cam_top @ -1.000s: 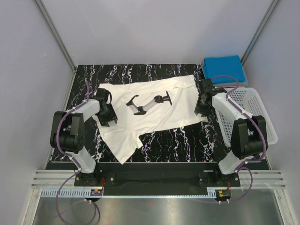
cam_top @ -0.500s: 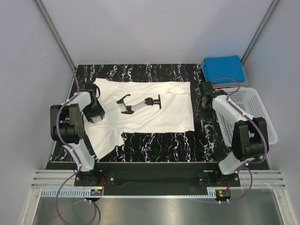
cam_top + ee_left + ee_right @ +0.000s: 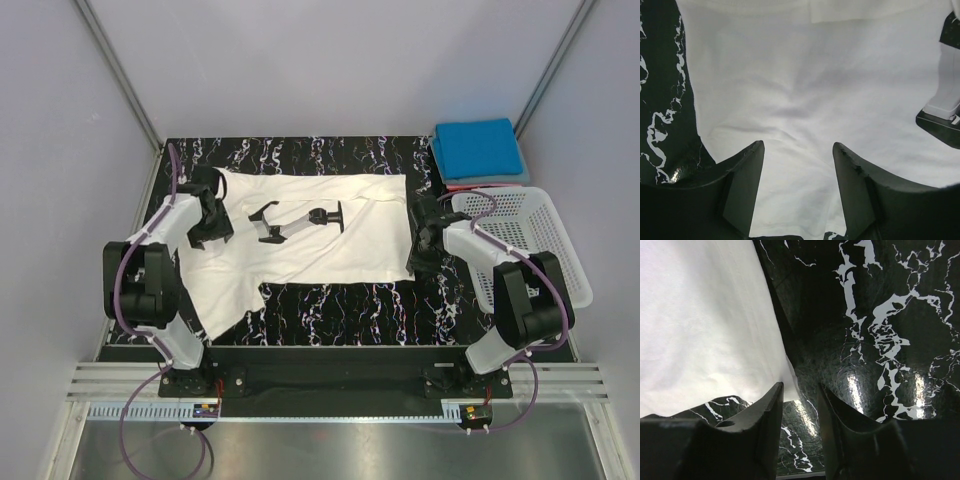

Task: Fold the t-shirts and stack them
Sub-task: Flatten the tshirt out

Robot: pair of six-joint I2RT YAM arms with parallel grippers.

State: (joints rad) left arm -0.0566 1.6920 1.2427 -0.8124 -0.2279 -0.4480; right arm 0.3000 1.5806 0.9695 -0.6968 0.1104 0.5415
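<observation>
On the black marbled table (image 3: 340, 303) the white t-shirt (image 3: 330, 245) lies flat, lengthwise left to right. The left gripper (image 3: 798, 150) hovers open over its left end. The right gripper (image 3: 801, 387), open and empty, sits at its right edge.

The red cloth shirt (image 3: 487, 184) shows only as a thin strip under the folded bright blue cloth shirt (image 3: 476, 148). The black chest print (image 3: 300, 220) on the flat white cloth shirt (image 3: 345, 255) is plain to make out from above. The left wrist view cuts it off at the right edge. In the top view, the left claw (image 3: 799, 150) and right claw (image 3: 800, 390) have their tips hidden under their wrists.
</observation>
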